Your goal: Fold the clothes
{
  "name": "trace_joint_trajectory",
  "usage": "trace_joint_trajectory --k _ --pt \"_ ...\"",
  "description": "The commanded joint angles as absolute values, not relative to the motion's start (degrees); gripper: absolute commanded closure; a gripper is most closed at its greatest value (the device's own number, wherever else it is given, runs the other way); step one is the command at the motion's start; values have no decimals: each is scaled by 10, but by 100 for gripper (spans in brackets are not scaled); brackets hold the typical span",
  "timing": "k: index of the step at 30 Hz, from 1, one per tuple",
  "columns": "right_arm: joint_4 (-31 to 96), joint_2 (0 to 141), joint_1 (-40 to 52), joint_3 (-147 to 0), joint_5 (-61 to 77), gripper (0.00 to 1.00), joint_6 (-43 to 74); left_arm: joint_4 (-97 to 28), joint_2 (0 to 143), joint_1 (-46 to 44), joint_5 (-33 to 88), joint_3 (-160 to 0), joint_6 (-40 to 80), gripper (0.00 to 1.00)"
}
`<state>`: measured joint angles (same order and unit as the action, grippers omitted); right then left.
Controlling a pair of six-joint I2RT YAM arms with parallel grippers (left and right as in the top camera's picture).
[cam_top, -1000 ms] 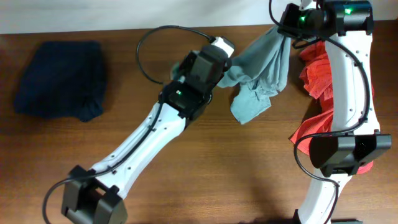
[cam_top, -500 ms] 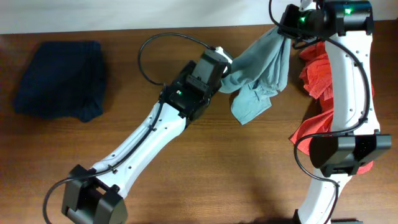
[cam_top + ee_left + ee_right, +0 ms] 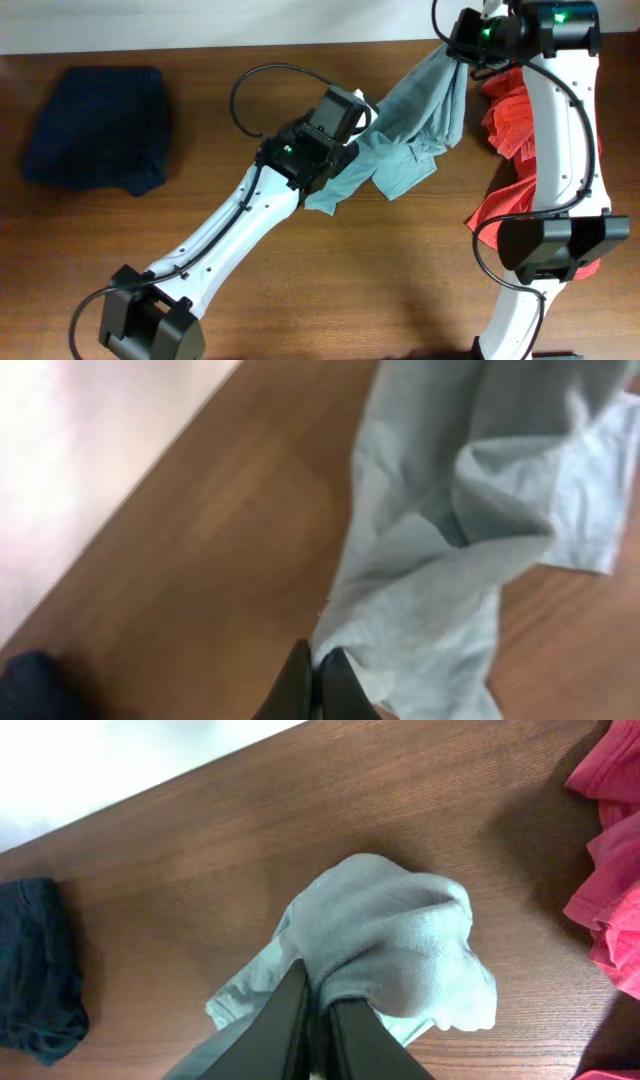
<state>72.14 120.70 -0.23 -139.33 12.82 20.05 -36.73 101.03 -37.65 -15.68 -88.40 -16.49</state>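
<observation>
Overhead, left pincer: the left pincer (image 3: 358, 103) is clenched on a fold of the blue-grey T-shirt (image 3: 425, 105), over the middle of the table (image 3: 400, 290).
Overhead, right pincer: the right pincer (image 3: 463, 48) is clenched on another part of the same shirt, near the table's far edge.
Overhead, T-shirt: it hangs as a slack, twisted band between the two pincers. A loose flap lies on the wood on the near side of the left pincer.
Overhead, other clothes: the orange-red shirt (image 3: 508, 115) lies crumpled just beside the right pincer, on its outer side. The dark navy garment (image 3: 95, 125) sits well apart, far to the outer side of the left pincer.
Left wrist, grip: the picture is blurred, but the fingertips (image 3: 335, 678) meet on a thin edge of cloth. The rest of the shirt runs away ahead of them in soft folds.
Right wrist, grip: the right pincer's fingertips (image 3: 290, 1010) pinch a thick bunched wad, which bulges just ahead of them. The red shirt lies off to one side and the navy garment to the other.
Handling: I judge the shirt light, limp and without stiffness. It will sag, twist and bunch wherever it is unsupported, and a thin pinch could slip free.
Where to hold: shoulder seams or hem corners would likely let it spread flat. I cannot tell which part either pincer has.
</observation>
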Motion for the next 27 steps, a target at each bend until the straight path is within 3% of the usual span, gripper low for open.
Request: trace_joint_trajectory --k 1,14,21,27 --pt "724 1206 -5 -1397 129 92 184 -376 1013 -377 -112 -885 -163 100" --pt "723 1197 -22 -1397 157 92 167 -373 976 -326 -124 -930 -82 100" --pt "744 1192 -79 -1397 212 92 168 -369 908 -268 -229 -975 -61 100" --pt "762 1193 -118 -1397 208 91 163 -369 866 -267 -243 -997 -65 100"
